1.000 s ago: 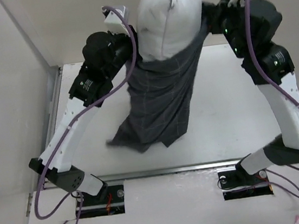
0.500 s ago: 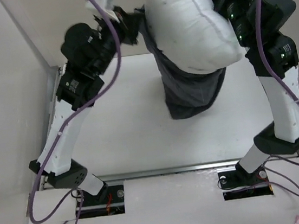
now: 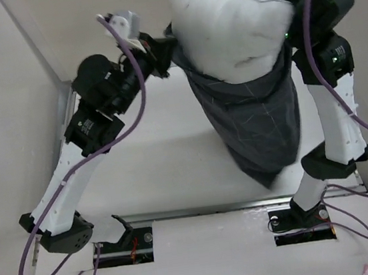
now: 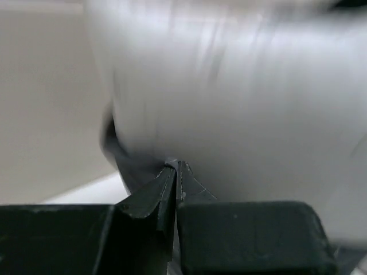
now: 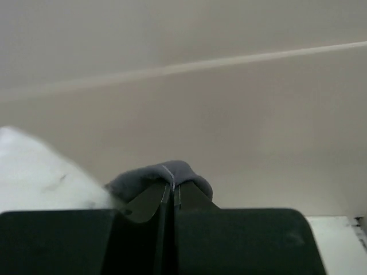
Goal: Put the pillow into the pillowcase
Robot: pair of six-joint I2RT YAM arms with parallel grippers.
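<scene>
Top cam shows pillow (image 3: 228, 28) half out of hanging pillowcase (image 3: 262, 121); wrist cams show L gripper (image 4: 175, 167) & R gripper (image 5: 172, 186) pinched tight on its rim, L view blurry.

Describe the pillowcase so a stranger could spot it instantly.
Look above the middle of the white table. Hanging there is the pillowcase, a limp dark grey cloth with thin pale grid lines. Unlike the plump white pillow bulging from its top, it is dark and patterned.
</scene>
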